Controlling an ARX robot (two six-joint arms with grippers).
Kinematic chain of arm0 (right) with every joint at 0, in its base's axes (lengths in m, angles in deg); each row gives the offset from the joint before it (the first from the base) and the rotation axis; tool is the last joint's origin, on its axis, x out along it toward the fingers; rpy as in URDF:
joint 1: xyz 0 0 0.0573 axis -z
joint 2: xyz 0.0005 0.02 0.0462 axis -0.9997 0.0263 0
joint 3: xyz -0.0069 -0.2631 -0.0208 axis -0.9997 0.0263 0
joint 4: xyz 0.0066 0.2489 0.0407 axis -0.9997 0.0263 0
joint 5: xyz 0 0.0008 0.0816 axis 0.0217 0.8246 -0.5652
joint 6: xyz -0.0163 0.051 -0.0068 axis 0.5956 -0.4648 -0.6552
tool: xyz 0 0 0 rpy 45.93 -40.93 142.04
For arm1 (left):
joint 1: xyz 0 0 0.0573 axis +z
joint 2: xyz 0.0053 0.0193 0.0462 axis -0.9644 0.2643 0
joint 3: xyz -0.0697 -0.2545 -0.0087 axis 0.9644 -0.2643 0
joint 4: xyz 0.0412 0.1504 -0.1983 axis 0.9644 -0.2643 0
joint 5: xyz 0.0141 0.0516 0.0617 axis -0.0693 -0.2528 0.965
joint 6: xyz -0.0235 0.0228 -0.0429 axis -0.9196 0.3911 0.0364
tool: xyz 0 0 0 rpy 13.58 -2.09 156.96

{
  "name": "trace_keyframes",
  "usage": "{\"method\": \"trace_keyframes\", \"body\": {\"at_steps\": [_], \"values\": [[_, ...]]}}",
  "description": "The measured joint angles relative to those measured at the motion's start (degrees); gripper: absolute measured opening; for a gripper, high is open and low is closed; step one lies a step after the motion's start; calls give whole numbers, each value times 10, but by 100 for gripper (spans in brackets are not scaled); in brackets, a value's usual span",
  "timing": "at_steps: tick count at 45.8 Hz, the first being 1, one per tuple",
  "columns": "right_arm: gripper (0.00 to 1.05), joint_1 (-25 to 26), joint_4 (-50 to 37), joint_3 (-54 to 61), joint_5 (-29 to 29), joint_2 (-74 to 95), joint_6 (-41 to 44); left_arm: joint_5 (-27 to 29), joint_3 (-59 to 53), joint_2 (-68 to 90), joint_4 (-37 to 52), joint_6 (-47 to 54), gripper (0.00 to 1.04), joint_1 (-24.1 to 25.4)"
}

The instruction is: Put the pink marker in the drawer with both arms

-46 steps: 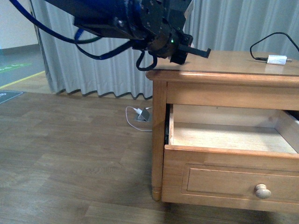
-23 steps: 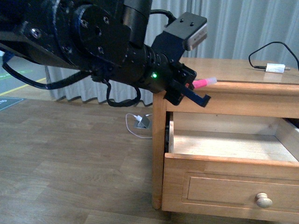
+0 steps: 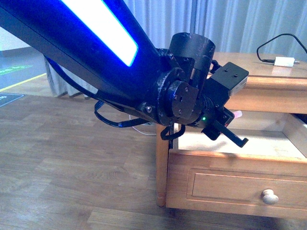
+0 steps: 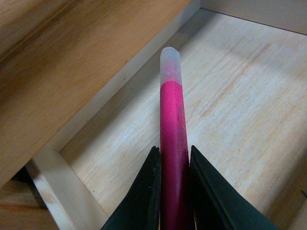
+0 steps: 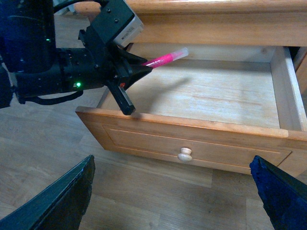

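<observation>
Pink marker (image 4: pixel 172 120) at nine-o'clock end of drawer (image 3: pixel 268 141).
Left gripper (image 4: pixel 173 152) is pinching its seemingly light, stiff, slick rear barrel; right gripper (image 5: pixel 172 160) is gaping.

The left arm (image 3: pixel 144 81) is black, with a bright blue-white strip (image 3: pixel 100 28), a green light (image 3: pixel 205 118) and looped black cables (image 3: pixel 111 122).

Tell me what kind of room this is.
Probably a bedroom-like room, maybe a staged test space: a wooden dresser, long grey curtains behind it, and a wood-plank floor.
</observation>
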Motion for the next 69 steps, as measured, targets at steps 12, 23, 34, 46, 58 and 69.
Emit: {"method": "trace_keyframes", "body": {"at_steps": [12,23,34,46,58,69], "values": [[96,0,0,0,0,0,0,26,55,37,-26,-7,34,-9],[96,0,0,0,0,0,0,49,3,-10,-21,-66,77,-17],[96,0,0,0,0,0,0,112,-152,-203,31,-131,98,8],[96,0,0,0,0,0,0,147,-422,-509,73,-143,99,102],[96,0,0,0,0,0,0,177,-688,-915,-90,-233,99,199],[96,-1,0,0,0,0,0,179,-722,-974,-110,-253,99,202]]}}
